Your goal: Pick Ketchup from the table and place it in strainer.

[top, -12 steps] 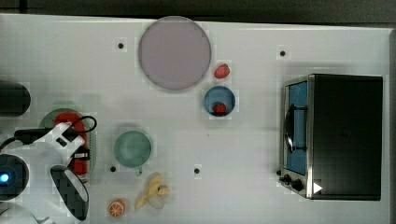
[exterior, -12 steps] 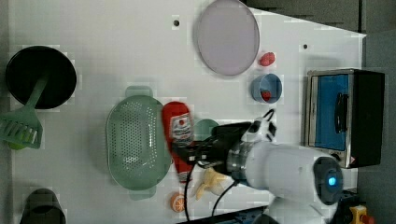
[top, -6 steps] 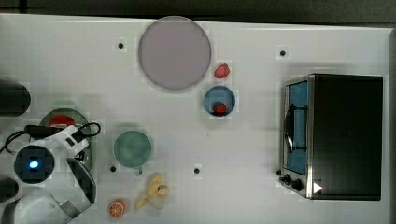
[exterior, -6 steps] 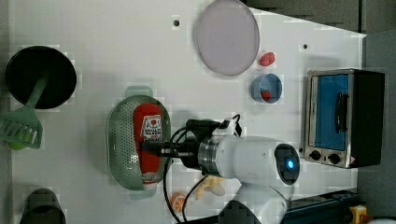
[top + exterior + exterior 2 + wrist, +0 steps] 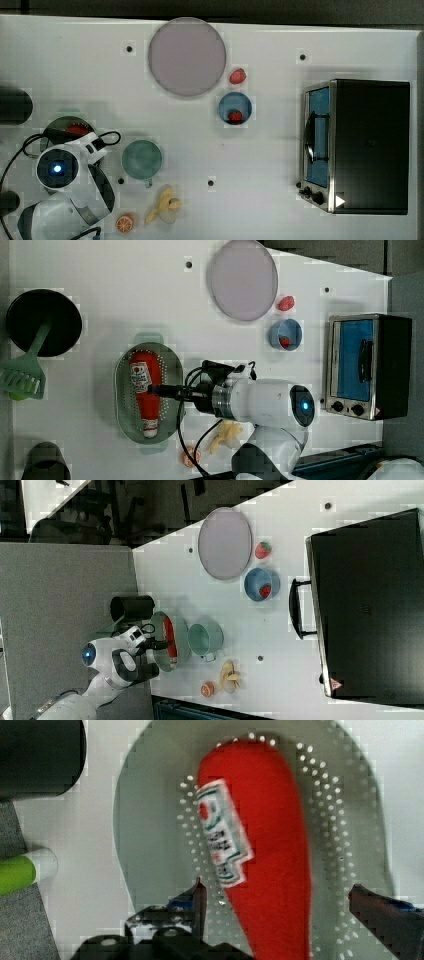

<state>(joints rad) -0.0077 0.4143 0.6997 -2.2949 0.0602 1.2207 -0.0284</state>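
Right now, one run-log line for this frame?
stage: release | ketchup: lying in strainer | gripper: open, over ketchup, not gripping | next: likely retract

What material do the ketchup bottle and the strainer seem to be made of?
The ketchup looks like soft matte red plastic, smooth, with a printed white label stuck on. The strainer looks like pale green moulded plastic with a dull sheen; its centre is dotted with small punched holes. Neither material can be confirmed by look alone.
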